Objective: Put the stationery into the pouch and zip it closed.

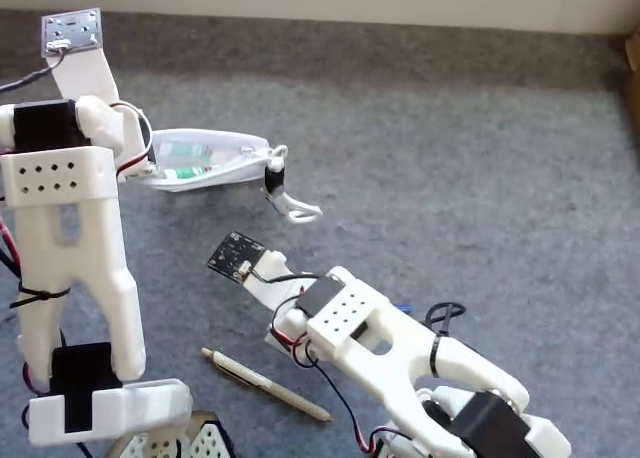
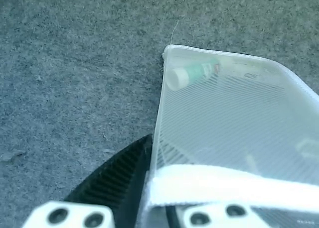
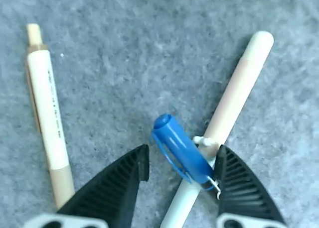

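No legible text.
Tiny dark print along the beige pen [image 3: 47,123] barrel, too small to read.

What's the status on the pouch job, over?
Left jaws shut on pouch, tube inside. Right jaws open around blue cap and white pen. Beige pen loose alongside.

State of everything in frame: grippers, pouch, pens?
left gripper: shut on the pouch
pouch: clamped, zip state unclear
tube: inside the pouch
right gripper: open, astride the blue cap
blue cap: ungripped, against the white pen
white pen: lying loose, outside the pouch
beige pen: lying loose, outside the pouch
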`<act>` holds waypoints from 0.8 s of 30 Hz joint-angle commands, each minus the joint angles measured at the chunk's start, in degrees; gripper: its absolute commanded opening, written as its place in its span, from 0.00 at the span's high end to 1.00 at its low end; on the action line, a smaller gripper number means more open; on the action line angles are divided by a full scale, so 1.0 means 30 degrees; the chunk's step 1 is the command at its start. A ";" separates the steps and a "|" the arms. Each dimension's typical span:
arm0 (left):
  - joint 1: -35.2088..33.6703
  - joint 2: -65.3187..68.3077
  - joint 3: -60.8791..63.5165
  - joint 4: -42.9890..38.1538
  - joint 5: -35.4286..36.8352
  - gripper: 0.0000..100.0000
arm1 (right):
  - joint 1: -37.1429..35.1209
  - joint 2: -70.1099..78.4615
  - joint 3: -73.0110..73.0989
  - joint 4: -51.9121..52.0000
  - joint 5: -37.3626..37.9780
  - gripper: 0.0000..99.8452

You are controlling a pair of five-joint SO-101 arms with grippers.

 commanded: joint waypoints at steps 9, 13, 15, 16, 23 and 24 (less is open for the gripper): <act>-0.0454 -0.0044 -0.0425 0.0000 0.0117 0.99 | 0.0806 0.0190 -0.1158 -0.0484 0.0176 0.79; -0.0454 -0.0161 -0.0015 -0.0029 0.0117 0.99 | 0.1392 0.0190 -0.1011 -0.1333 0.0176 0.80; -0.0454 -0.0190 0.0044 -0.0029 0.0117 0.99 | 0.1421 0.0190 -0.1011 -0.2037 0.0176 0.84; -0.0454 -0.0190 0.0044 -0.0029 0.0117 0.99 | 0.1421 0.0190 -0.0952 -0.2300 0.0176 0.87; -0.0454 -0.0190 0.0044 -0.0029 0.0117 0.99 | 0.1480 0.0161 -0.0982 -0.2447 0.0176 0.98; -0.0454 -0.0190 0.0044 -0.0029 0.0117 0.99 | 0.1480 0.0161 -0.0982 -0.2447 0.0176 0.98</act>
